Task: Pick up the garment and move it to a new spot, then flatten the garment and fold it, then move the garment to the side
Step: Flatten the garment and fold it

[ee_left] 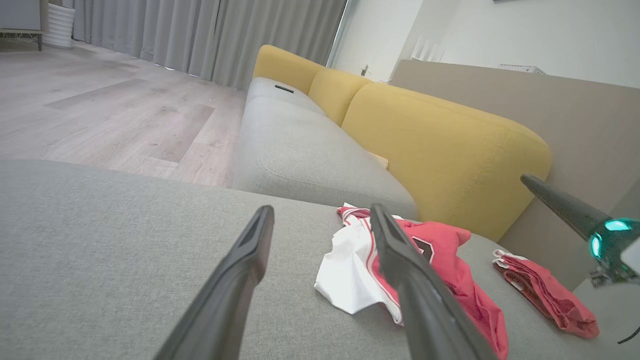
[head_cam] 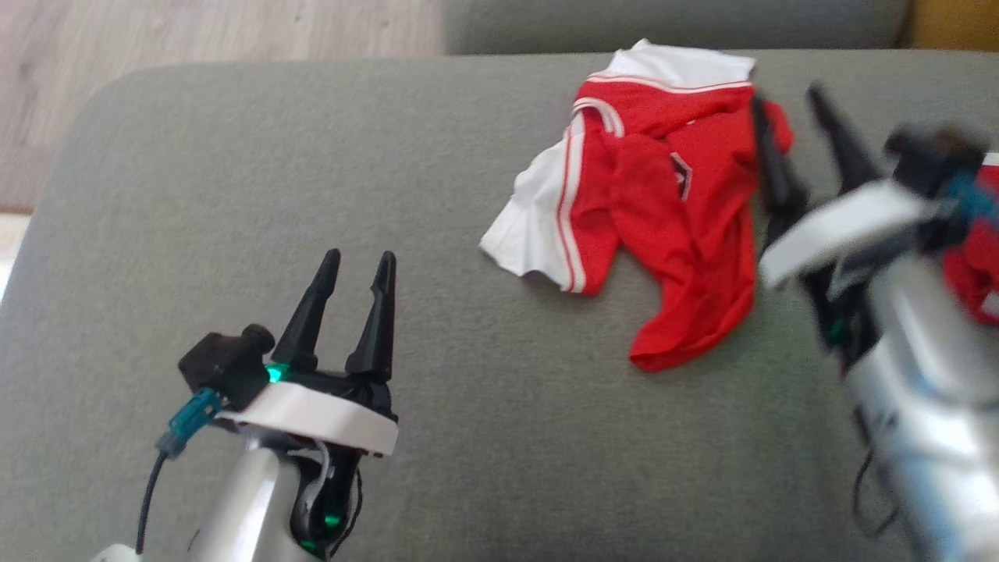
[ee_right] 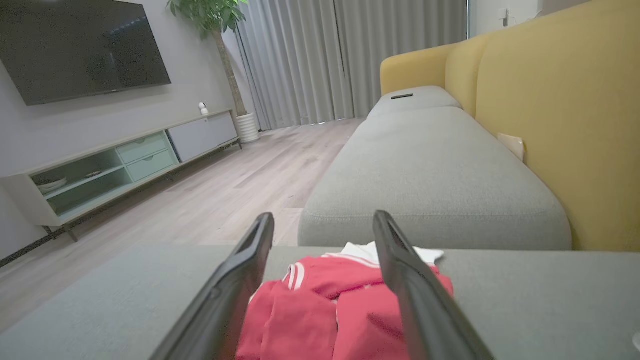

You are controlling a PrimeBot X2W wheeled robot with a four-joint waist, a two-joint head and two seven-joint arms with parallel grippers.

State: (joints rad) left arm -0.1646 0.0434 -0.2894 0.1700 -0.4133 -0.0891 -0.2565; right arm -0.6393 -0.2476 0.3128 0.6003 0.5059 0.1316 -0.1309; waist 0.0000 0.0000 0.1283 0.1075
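The garment point(head_cam: 663, 195), a red jersey with white sleeves and stripes, lies crumpled on the grey cushion point(head_cam: 468, 375) at the upper right. My right gripper point(head_cam: 785, 94) is open and blurred at its right edge, with one finger point(head_cam: 769, 164) over the red cloth. In the right wrist view the garment point(ee_right: 320, 305) lies low between the open right gripper's point(ee_right: 324, 215) fingers. My left gripper point(head_cam: 359, 256) stands open over bare cushion at the lower left, well apart from the jersey. Its wrist view shows the left gripper point(ee_left: 322, 209) spread, with the garment point(ee_left: 350, 272) beyond.
A second red garment point(ee_left: 545, 295) lies folded to the right, partly behind my right arm point(head_cam: 929, 375) in the head view. Beyond the cushion are a grey sofa seat point(ee_right: 430, 165) with a yellow back point(ee_right: 565, 115), wooden floor point(head_cam: 195, 31) and a TV cabinet point(ee_right: 115, 165).
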